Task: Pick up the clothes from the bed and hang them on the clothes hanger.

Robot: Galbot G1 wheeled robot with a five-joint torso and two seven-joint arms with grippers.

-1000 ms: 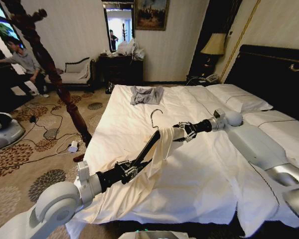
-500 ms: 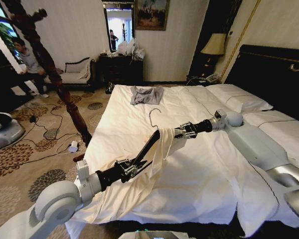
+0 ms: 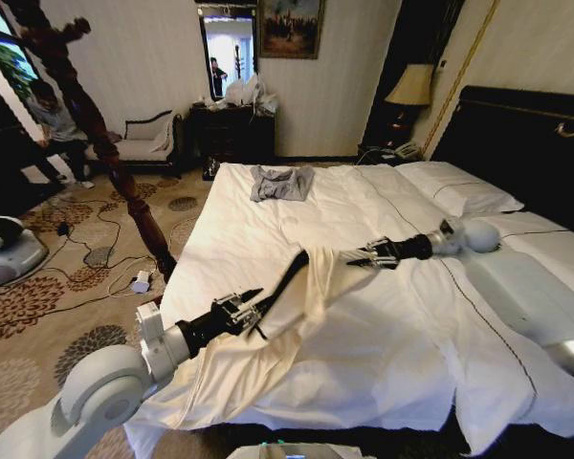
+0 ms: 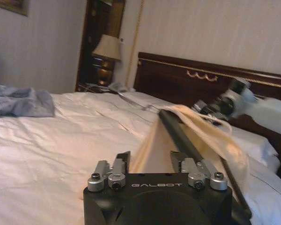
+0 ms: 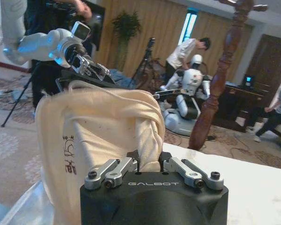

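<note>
From the head camera, the left claw point(image 3: 237, 311) is open beside the low end of the black hanger point(image 3: 285, 282). The wrinkled cream shirt point(image 3: 306, 296) drapes over its bar and trails onto the white bed point(image 3: 402, 363) beneath. The right claw point(image 3: 375, 256), just past the hanger's top, pinches the shirt's cloth.

Left wrist camera: the hanger's bar point(image 4: 178, 138) runs forward from this claw point(image 4: 152, 161) toward the dark headboard point(image 4: 178, 77).

Right wrist camera: cream cloth point(image 5: 107, 122) bunches between the closed fingers point(image 5: 131, 164).

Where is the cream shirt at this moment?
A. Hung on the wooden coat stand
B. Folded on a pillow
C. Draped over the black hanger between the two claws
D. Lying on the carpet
C: the cream shirt drapes over the black hanger, with the left claw open beside it while the right claw pinches the fabric above the bed.
</note>
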